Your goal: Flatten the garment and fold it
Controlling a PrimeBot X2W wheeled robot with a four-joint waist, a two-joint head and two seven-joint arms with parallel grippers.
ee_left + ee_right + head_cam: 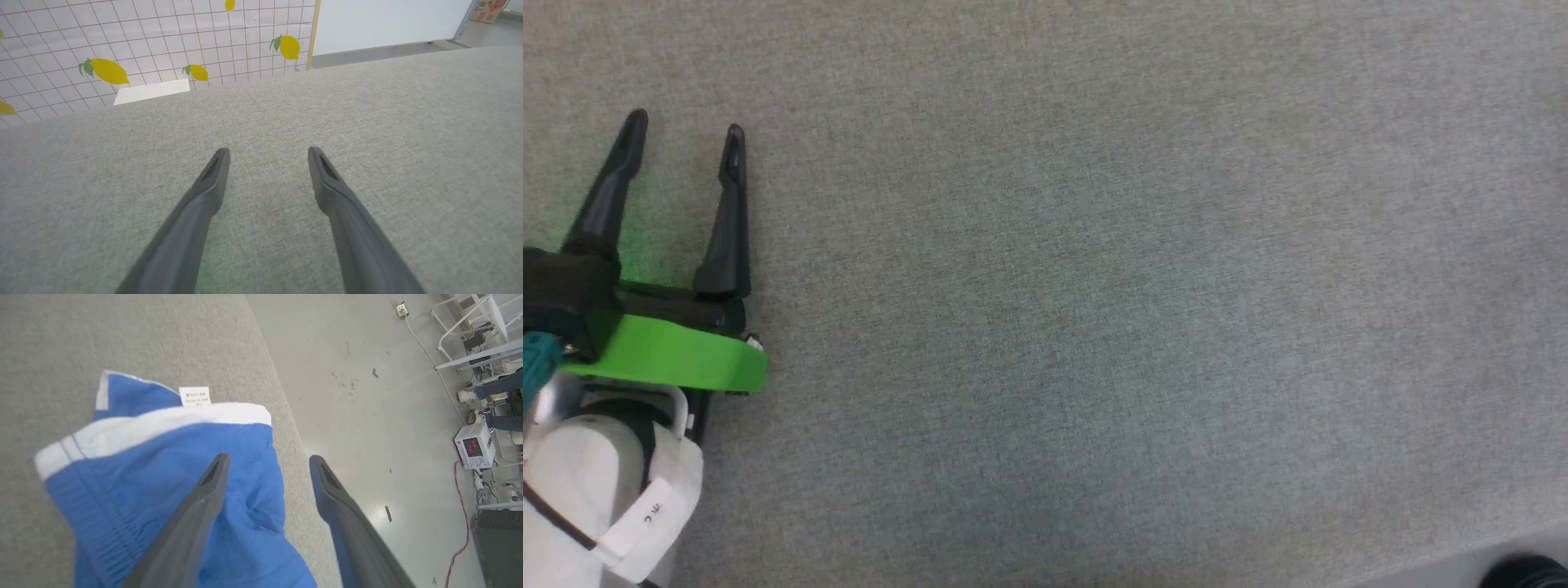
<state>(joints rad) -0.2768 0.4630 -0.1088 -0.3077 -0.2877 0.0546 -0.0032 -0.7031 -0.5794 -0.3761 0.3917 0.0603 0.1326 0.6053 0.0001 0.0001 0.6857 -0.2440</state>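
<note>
Fabric, grey and woven, covers the work surface across the head view. At the lower left the left gripper rises from a green band and one pale forearm. Its two dark fingers point up the picture with the jaws spread wide and nothing between them.

Along the left wrist, the same two fingers reach out low over the bare grey fabric, tips well apart. Past the far edge stands a tiled wall printed with lemons: three whole ones and parts of others at the borders. One white board stands beside it.

Along the right wrist, the garment lies rumpled on the grey fabric, close to the edge that borders the floor. It is one pair of blue shorts with one white waistband and one small white label sticking up behind it. The right gripper hangs over it at a slant, jaws spread and pinching nothing. One finger crosses the blue cloth and the other lies over the fabric's edge and the floor. One box with red digits sits far off on the floor.
</note>
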